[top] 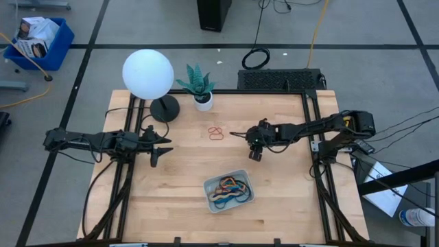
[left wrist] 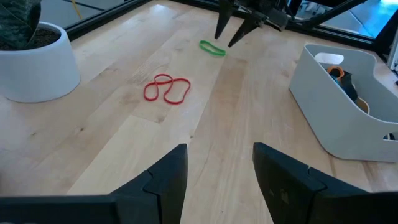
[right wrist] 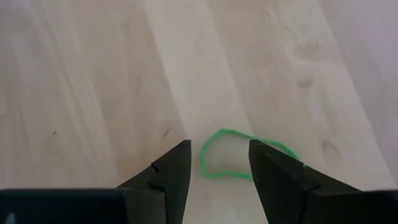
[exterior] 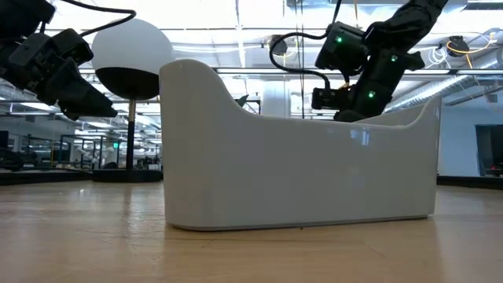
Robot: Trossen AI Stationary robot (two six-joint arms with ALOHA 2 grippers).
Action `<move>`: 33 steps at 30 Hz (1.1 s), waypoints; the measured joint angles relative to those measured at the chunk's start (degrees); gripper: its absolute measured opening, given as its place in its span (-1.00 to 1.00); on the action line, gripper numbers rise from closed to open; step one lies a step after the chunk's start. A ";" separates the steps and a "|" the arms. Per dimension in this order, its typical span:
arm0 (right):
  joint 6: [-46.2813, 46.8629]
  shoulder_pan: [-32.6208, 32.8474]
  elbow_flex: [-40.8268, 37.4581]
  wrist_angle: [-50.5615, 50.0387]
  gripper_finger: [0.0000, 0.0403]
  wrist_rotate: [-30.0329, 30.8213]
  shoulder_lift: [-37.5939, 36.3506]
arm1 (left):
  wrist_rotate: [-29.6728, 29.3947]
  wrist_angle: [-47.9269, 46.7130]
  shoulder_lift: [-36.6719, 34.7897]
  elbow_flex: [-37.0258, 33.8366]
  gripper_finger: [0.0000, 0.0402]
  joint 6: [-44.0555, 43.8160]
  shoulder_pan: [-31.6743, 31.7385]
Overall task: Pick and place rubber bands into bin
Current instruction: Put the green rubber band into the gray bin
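A green rubber band (right wrist: 239,155) lies flat on the wooden table; it also shows in the left wrist view (left wrist: 212,48). My right gripper (right wrist: 217,162) is open just above it, fingers pointing down, one on either side of the band's near end, touching nothing. One twisted red rubber band lies flat near the table's middle, left of my right gripper (top: 238,134). The pale grey-blue bin (top: 229,190) stands near the front edge with several coloured bands (top: 230,185) inside. My left gripper (top: 163,145) is open and empty at the table's left.
A lamp with a white globe (top: 147,73) and a small potted plant in a white pot (top: 202,99) stand at the far left of the table. A black mat (top: 278,79) lies past the far edge. Bare wood lies between the red band and the bin.
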 joint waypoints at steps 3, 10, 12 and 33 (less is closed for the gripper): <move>0.38 -1.02 0.00 0.10 -0.23 -1.65 -0.02 | 0.00 0.00 0.00 -0.02 -0.06 0.00 0.00; 0.05 -1.63 0.00 0.17 -0.23 -2.90 -0.02 | -0.04 -0.02 0.00 -0.02 -0.06 0.02 0.00; 0.07 -1.63 0.00 0.17 -0.23 -2.90 -0.02 | -0.07 -0.02 0.02 -0.02 -0.06 0.02 0.00; 1.77 -1.88 -5.03 7.58 -0.23 -2.62 0.20 | -0.13 -0.02 0.00 -0.02 -0.06 0.02 0.00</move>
